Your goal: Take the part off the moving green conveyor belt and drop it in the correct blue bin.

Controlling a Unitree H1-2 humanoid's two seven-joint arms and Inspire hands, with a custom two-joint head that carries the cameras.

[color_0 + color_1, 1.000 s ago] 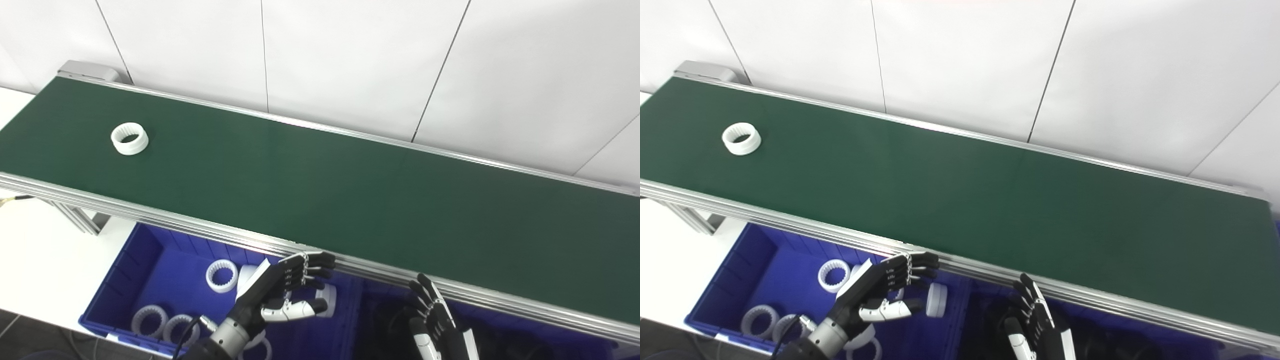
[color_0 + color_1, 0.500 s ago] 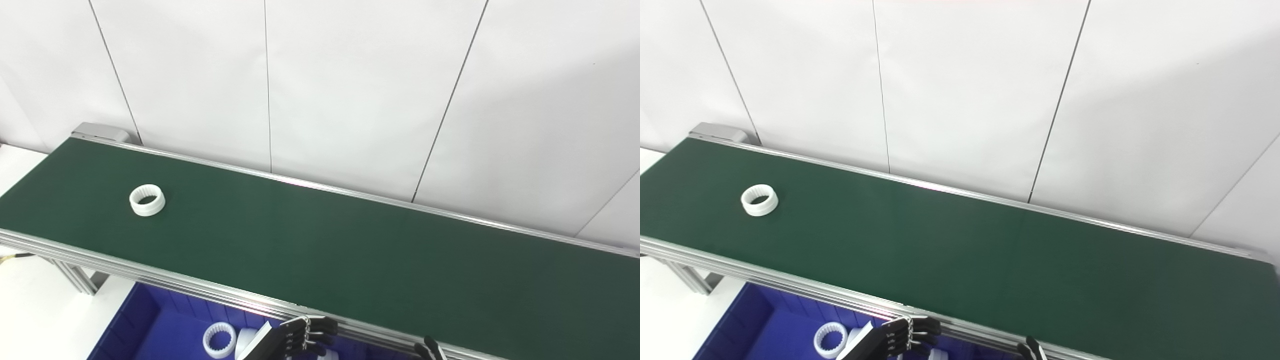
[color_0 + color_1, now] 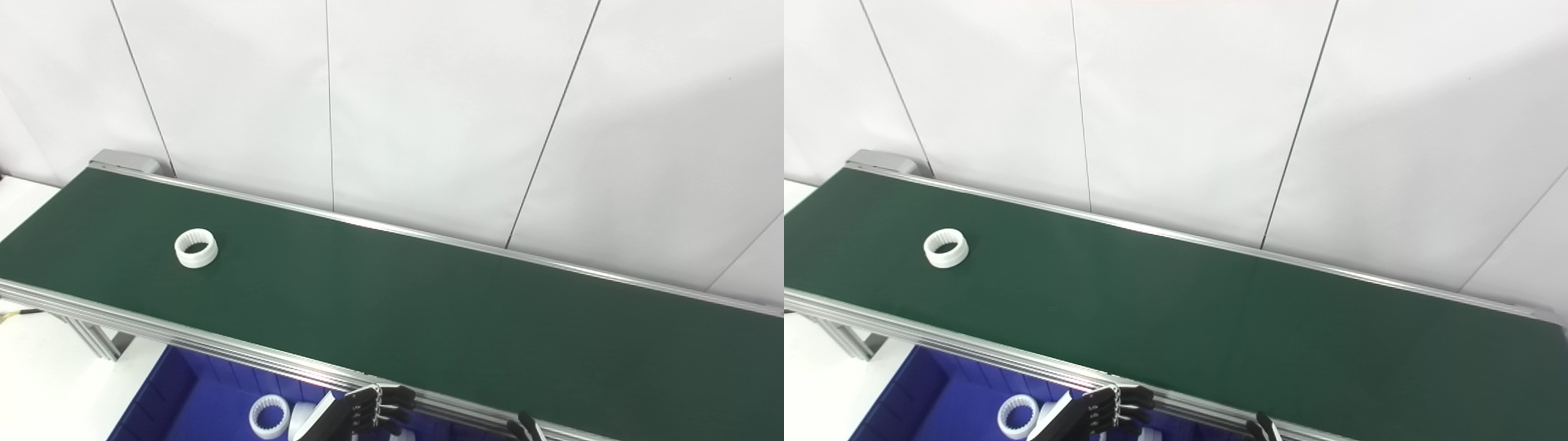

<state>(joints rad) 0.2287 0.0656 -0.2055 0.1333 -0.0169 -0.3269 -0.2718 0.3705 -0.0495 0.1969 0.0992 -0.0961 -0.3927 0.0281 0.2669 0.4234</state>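
Observation:
A white toothed ring [image 3: 196, 248] lies flat on the green conveyor belt [image 3: 429, 306], towards its left end. Below the belt's near rail, a blue bin [image 3: 177, 398] holds another white ring [image 3: 269, 416]. My left hand [image 3: 361, 416] shows at the bottom edge over this bin, fingers stretched out with nothing in them. Of my right hand [image 3: 525, 427] only dark fingertips poke up at the bottom edge, right of the left hand. Both hands are far from the ring on the belt.
An aluminium rail [image 3: 184, 334] runs along the belt's near side, with a frame leg [image 3: 92, 337] under its left end. A white panelled wall [image 3: 429, 122] stands right behind the belt. A white surface [image 3: 37, 380] lies at the lower left.
The camera tilted up since a second ago, so the hands and bin dropped to the bottom edge. The ring rode a little to the right along the belt.

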